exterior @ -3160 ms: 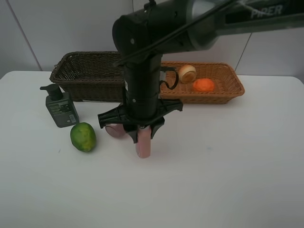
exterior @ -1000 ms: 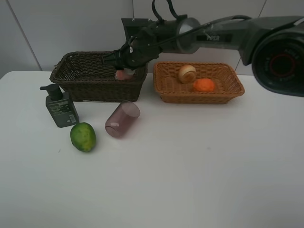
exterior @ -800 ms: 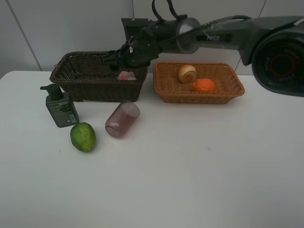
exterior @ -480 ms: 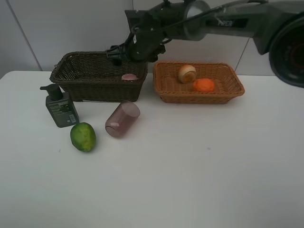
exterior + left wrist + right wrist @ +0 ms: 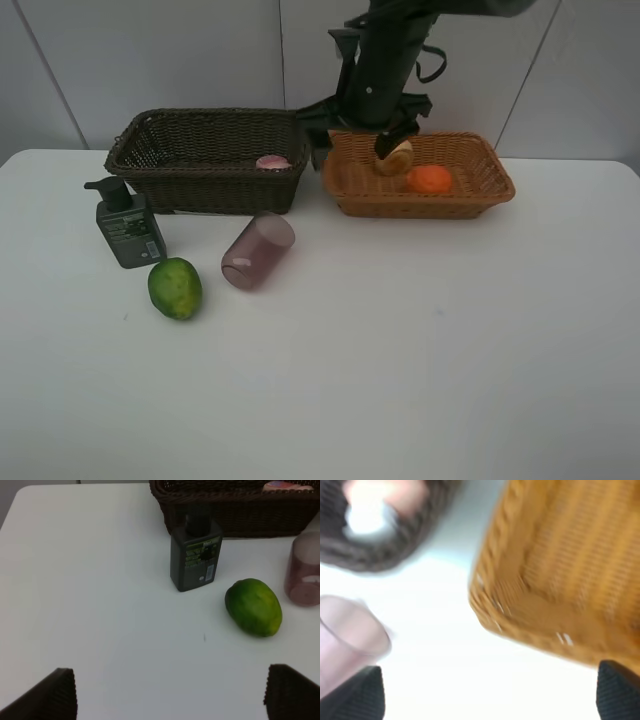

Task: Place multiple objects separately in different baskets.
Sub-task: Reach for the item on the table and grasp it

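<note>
The right arm [image 5: 385, 60] is a dark, cylindrical column; a black cable [image 5: 441, 64] loops beside it; the left fingers [image 5: 56, 696] are dark, blunt-tipped.

White tabletop [image 5: 450, 350]. Below right gripper [image 5: 485, 697]: orange-tan wicker basket [image 5: 420, 208], dark brown wicker basket [image 5: 200, 190] alongside. Farther off: tipped purple cup [image 5: 258, 252], green fruit [image 5: 175, 288], dark green pump bottle [image 5: 128, 228].

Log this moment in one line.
dark brown wicker basket: pink white-capped bottle | orange-tan wicker basket: orange, yellowish fruit | white table: dark green pump bottle, purple cup, green fruit | right gripper: open, empty
</note>
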